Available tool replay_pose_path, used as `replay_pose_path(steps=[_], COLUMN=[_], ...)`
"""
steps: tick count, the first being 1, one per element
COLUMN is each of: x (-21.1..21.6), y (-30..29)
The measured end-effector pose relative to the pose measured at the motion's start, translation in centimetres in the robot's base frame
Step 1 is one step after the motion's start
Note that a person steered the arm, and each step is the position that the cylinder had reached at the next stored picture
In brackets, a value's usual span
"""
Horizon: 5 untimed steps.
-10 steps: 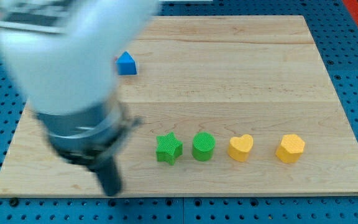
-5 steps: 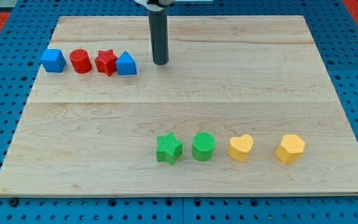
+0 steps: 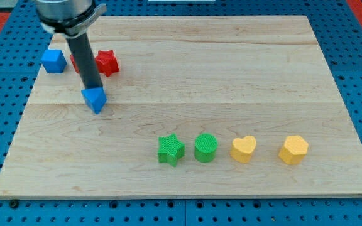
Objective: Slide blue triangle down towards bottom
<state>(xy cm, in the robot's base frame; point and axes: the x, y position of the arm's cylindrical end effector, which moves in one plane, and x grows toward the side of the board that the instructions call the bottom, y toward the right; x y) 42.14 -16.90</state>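
Note:
The blue triangle [image 3: 95,100] lies on the wooden board [image 3: 231,81] at the left, below the row of red blocks. My tip [image 3: 92,87] rests against the triangle's upper edge, and the dark rod rises from there toward the view's top left. The rod partly hides the red cylinder [image 3: 75,61].
A blue cube [image 3: 53,61] and a red star [image 3: 107,63] sit at the upper left. Along the lower part stand a green star [image 3: 170,150], a green cylinder [image 3: 206,147], a yellow heart [image 3: 243,149] and a yellow hexagon [image 3: 293,149].
The rod swung from the board's top middle to the left. The blue triangle left its place beside the red star and moved down and to the left.

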Motion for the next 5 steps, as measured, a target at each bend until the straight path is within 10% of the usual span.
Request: replay_pose_path(steps=[5], x=[10.1], y=[-4.4])
